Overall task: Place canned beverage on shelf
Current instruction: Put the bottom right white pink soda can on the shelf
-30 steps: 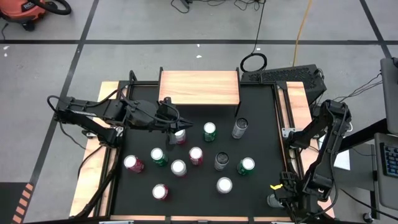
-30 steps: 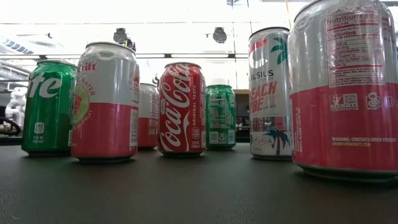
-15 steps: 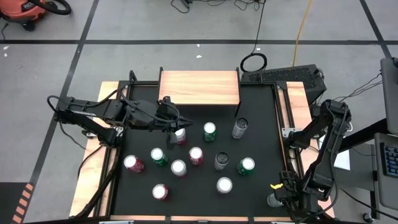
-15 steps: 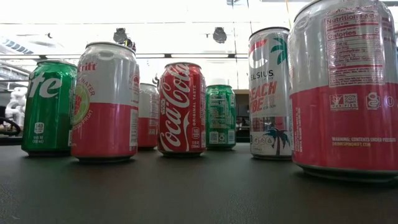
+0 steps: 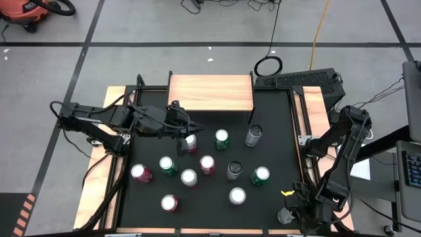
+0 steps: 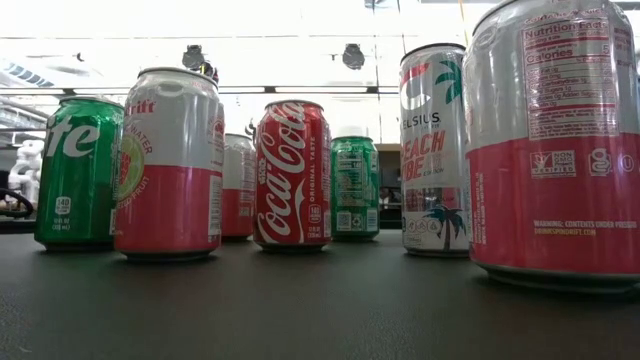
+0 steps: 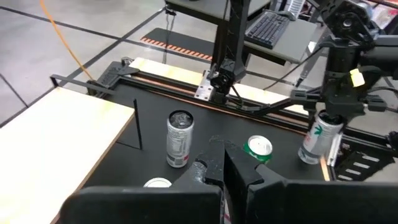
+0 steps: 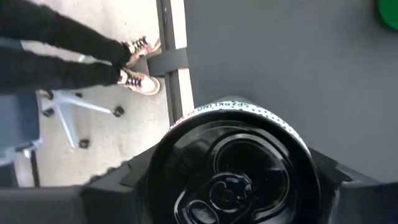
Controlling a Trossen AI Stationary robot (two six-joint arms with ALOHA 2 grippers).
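The right end effector [image 5: 287, 214] grips a can [image 8: 233, 165], its label cut off; its fingers are mostly hidden beneath. The left end effector [image 7: 219, 163], closed and empty, hovers beside the shelf [image 5: 211, 92]; cans below it are partly hidden.

This is a robotics lab or test workshop rather than a home. A black-topped work table [image 5: 276, 204] framed in black metal rails and light wooden side strips stands on a grey concrete floor [image 5: 164, 26] marked with dark tape lines. Loose cables, among them a long yellow cord [image 5: 320, 29], trail across the floor, and a red and black shop vacuum [image 5: 29, 12] sits in one corner. A black computer keyboard [image 5: 299, 80] lies at the table's far edge. Beyond the table, the right wrist view shows a person's legs in dark trousers and sneakers [image 8: 134, 62] beside a wheeled chair base [image 8: 74, 111]
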